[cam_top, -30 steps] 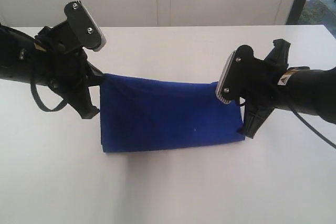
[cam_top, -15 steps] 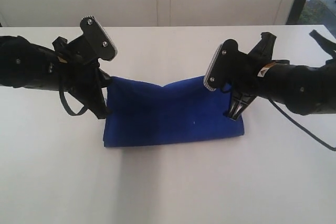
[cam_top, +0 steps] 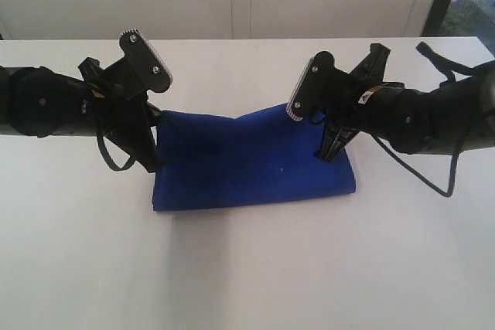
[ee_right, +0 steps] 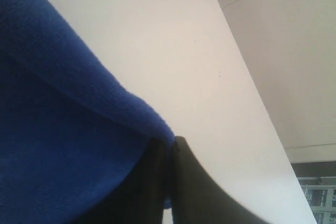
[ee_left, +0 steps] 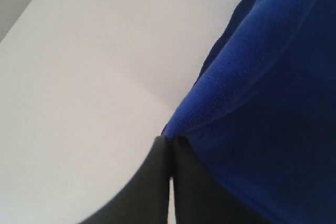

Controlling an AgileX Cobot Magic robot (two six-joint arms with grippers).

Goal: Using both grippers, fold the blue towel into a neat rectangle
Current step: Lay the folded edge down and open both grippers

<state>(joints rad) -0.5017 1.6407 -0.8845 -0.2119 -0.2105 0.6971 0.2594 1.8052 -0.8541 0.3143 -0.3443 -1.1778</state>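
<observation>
Right tool further inward; it and left tool tight on blue towel corners.

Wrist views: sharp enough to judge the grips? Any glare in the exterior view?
Left wrist view: the blue towel shows its pile clearly; the left gripper is a dark, soft-edged shape. Right wrist view: likewise, the right gripper nearly black. Exterior view: even light, no glare, a faint shadow on the table along the towel's near edge.
</observation>
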